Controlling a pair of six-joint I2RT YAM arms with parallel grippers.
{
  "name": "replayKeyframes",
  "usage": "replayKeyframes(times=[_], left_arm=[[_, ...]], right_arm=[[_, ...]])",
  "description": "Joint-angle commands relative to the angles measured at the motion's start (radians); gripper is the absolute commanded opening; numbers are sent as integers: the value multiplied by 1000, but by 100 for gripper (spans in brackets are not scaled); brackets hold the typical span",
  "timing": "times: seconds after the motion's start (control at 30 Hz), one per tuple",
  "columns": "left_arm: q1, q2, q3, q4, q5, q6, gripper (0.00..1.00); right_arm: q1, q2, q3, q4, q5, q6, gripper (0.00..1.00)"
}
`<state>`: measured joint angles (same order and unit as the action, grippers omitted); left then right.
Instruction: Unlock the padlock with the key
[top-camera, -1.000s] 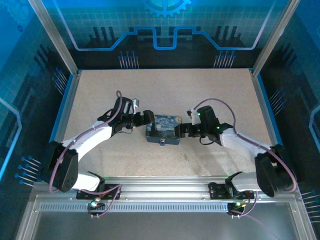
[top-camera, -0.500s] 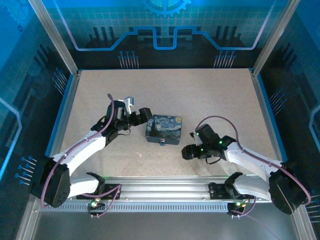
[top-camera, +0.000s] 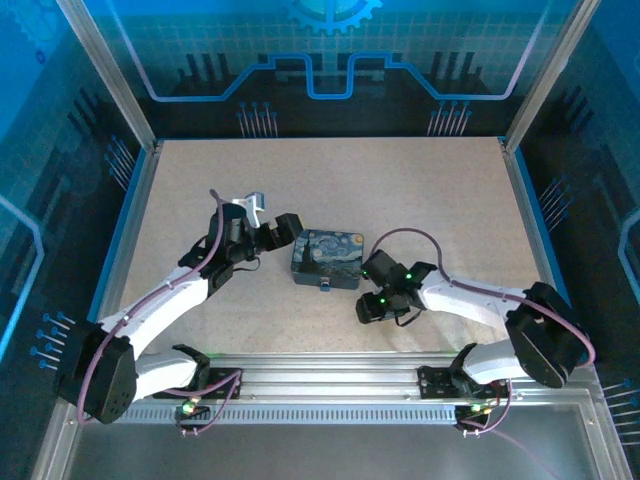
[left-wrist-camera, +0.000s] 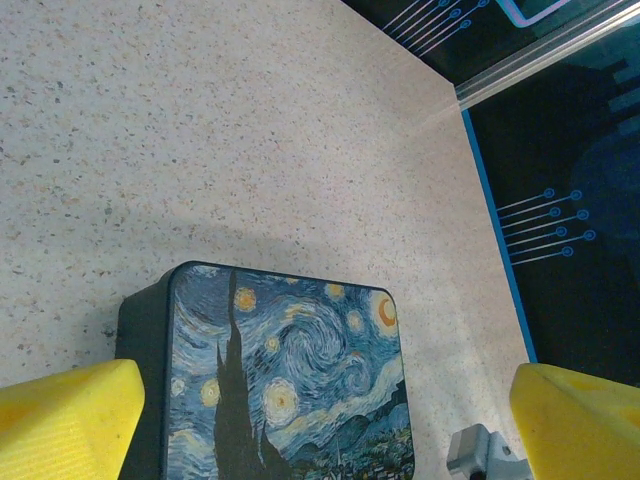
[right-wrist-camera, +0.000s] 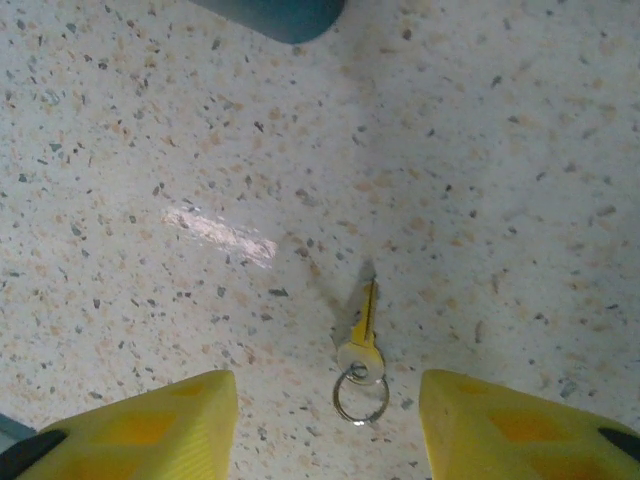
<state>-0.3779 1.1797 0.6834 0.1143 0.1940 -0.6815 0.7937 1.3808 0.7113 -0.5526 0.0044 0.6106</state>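
A speckled beige table (top-camera: 420, 190), terrazzo-like and faintly glossy, sits inside an enclosure of blue-lit panels. In the lower middle of the right wrist view the key (right-wrist-camera: 362, 335) lies flat on it. It is small, with a thin brass-coloured blade pointing up-frame and a pale rounded head, and a fine wire ring (right-wrist-camera: 360, 398) is threaded through the head.

The right jaws stand open. Their ridged yellow fingers (right-wrist-camera: 150, 430) fill the two bottom corners, with the key between them and touching neither.

The padlock (top-camera: 325, 287) is a tiny silvery lump against the near edge of the tin (top-camera: 328, 258), a rounded-cornered box printed with swirling blue night sky and yellow stars. It is out of frame in the left wrist view.

The left jaws are wide open and empty, at the tin's left end.

A second ago the right jaws were at the tin's right side. They have since dropped to the bare patch at the centre-right of the overhead view. The left jaws have backed slightly off the tin.
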Motion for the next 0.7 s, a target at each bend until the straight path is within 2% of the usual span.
replayKeyframes(times=[0.0,0.3,0.67], left_arm=[[-6,-20,-15,28,-16,-1,96],[-5,-15,-19,31,-16,2,97],[-4,-15,-19,27,-15,5,98]], right_arm=[[37,52,54,-85,53,2,49],[93,164,129,-174,127,-8,42],[107,192,105,-152,133,3,38]])
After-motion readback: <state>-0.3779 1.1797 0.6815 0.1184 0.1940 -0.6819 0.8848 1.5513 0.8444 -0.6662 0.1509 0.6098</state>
